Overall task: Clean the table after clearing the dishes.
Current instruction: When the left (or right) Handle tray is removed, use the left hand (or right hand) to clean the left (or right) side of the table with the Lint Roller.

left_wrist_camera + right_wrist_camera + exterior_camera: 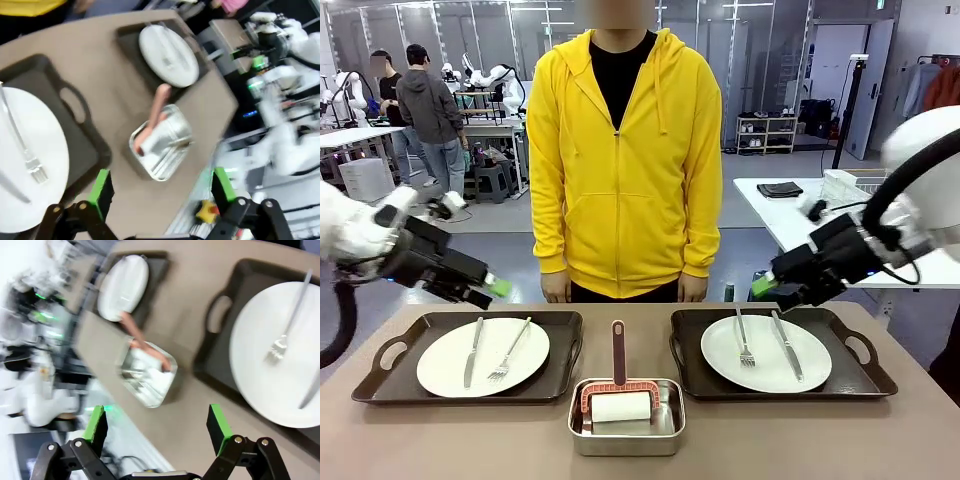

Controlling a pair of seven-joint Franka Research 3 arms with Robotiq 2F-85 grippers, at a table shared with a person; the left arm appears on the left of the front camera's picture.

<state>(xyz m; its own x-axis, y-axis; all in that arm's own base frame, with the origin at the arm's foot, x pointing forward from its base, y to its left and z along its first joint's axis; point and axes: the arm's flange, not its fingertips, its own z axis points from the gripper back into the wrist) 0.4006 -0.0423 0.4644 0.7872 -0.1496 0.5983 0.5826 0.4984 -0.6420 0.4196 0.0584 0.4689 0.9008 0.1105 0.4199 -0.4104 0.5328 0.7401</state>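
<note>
Nothing looks cleared yet: the dishes (483, 356) lie on their trays (565, 370) on the table (920, 440), one plate just below each gripper. The left gripper (492, 290) and right gripper (767, 287) hang with jaws spread, holding nothing, free air around them; a steel pan (626, 440) sits between the trays, inward of both

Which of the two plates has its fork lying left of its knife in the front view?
The plate on the robot's right side; the other plate, on its left, has them swapped.
</note>
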